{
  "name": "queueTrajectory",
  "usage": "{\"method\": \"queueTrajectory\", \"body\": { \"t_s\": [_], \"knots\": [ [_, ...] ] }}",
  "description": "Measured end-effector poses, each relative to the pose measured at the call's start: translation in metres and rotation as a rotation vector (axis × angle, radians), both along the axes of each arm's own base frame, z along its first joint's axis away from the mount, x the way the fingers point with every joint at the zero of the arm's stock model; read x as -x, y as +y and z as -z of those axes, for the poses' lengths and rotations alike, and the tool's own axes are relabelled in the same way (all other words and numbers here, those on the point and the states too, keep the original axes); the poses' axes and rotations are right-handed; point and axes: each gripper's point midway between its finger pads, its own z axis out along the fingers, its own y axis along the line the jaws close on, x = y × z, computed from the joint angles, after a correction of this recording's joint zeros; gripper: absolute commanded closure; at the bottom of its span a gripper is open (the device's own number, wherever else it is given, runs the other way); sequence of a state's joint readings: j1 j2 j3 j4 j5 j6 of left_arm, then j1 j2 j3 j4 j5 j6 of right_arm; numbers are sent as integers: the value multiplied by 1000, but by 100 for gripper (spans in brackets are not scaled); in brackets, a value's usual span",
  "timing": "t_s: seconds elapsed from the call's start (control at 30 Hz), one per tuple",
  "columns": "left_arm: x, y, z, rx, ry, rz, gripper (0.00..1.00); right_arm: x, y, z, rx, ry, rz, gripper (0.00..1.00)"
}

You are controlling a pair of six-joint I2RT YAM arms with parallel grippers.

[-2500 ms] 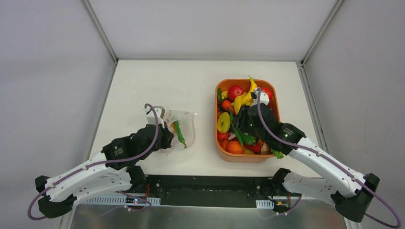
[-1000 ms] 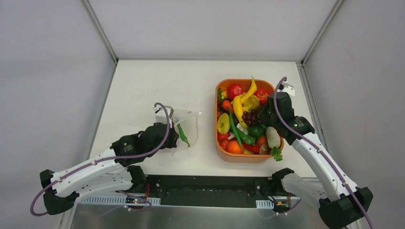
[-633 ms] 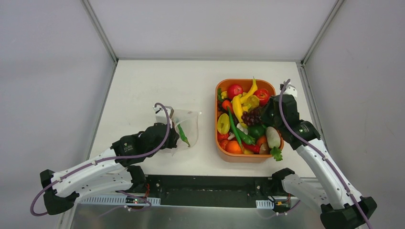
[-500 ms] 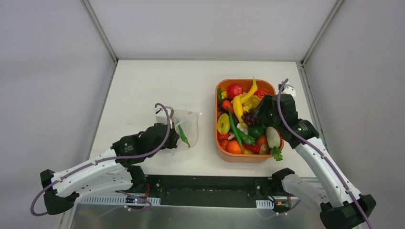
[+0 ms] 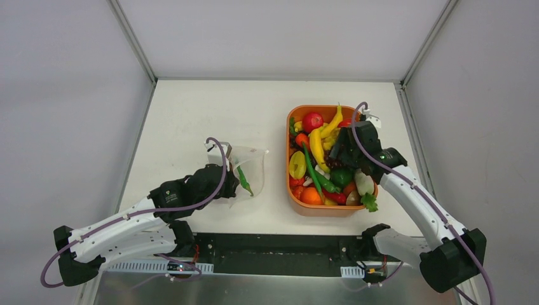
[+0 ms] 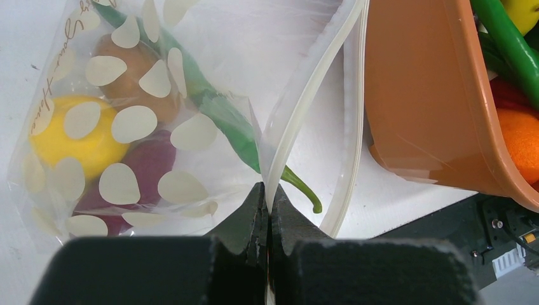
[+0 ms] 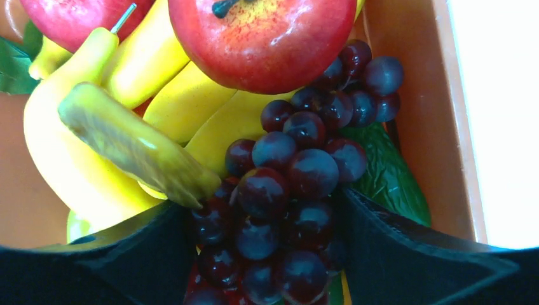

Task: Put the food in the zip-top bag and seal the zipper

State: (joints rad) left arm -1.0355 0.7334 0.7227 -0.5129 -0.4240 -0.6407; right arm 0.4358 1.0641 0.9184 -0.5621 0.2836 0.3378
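The dotted zip-top bag (image 5: 249, 166) lies left of the orange tray (image 5: 319, 210). My left gripper (image 6: 267, 191) is shut on its whitish zipper strip (image 6: 313, 81) at the near corner and holds the mouth open. In the bag (image 6: 130, 124) are a yellow lemon (image 6: 67, 136), a purple piece (image 6: 152, 162), a brown piece (image 6: 117, 60) and a green chili (image 6: 213, 105). My right gripper (image 7: 264, 197) is down in the tray, jaws open on either side of the purple grapes (image 7: 286, 168). It shows over the tray's far right part (image 5: 344, 145).
The tray wall (image 7: 410, 95) stands just right of the grapes. A red apple (image 7: 260, 32) and yellow bananas (image 7: 82, 159) crowd the grapes. The tray's near corner (image 6: 413, 95) lies close to the bag mouth. Grey walls enclose the table.
My right arm has swung left and down into the tray, so its jaws now straddle the grapes. The left gripper and the bag have stayed still over the last second.
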Motion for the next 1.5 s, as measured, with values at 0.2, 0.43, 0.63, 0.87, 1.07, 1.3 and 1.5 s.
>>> {"method": "queueTrajectory", "body": {
  "t_s": [0.2, 0.43, 0.63, 0.87, 1.07, 1.3, 1.5],
  "knots": [
    [0, 0, 1, 2, 3, -2, 100, 1, -3, -4, -11, -25, 22, 85],
    [0, 0, 0, 5, 2, -2, 100, 15, -13, -46, -71, -178, 38, 98],
    [0, 0, 1, 3, 3, -2, 100, 22, -11, -65, -122, -235, 15, 98],
    [0, 0, 4, 0, 5, -2, 100, 38, 7, -104, -249, -327, -90, 97],
    [0, 0, 3, 3, 2, -2, 100, 57, 32, -164, -405, -459, -249, 97],
    [0, 0, 3, 4, 1, -1, 100, 72, 71, -190, -563, -467, -449, 97],
    [2, 0, 2, 12, 3, 6, 100, 80, 113, -200, -750, -409, -638, 96]
  ]
}}
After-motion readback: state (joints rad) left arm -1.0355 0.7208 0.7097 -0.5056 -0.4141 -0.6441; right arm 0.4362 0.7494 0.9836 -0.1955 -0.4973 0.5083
